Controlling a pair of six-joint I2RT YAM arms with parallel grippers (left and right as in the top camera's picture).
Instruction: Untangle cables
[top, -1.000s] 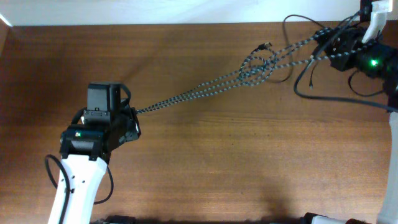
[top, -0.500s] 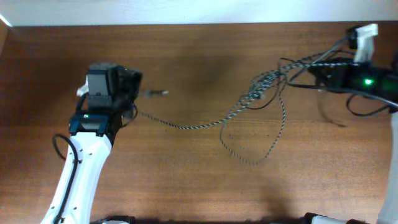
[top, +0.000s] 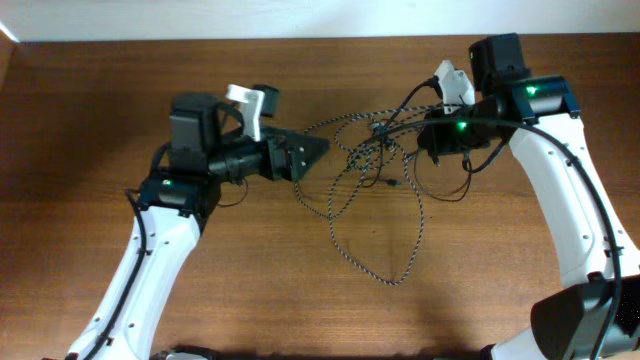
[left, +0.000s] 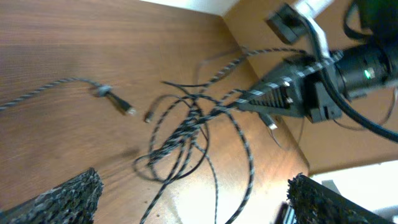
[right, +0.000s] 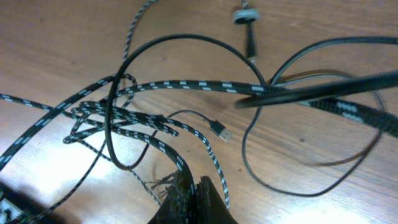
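The braided cable (right: 186, 83), speckled black and white, hangs in a loose knot of overlapping loops above the middle of the brown wood-grain bench (top: 100, 100). One long open loop trails off it toward the front edge. The plain black cable (right: 180, 36) is thinner and smooth. It curls in rounded arcs through and over the speckled strands, and one small metal-tipped plug (right: 221, 132) dangles above the wood just beside the knot. The left claw (top: 305, 152) stands wide open at the left side of the tangle. Its rough, dark, textured fingers (left: 68, 196) are well apart with nothing between them. The right claw (right: 189, 186) is at the right side of the tangle, its tapered black jaws pressed together and pinching a strand of the braided cable at their tip.
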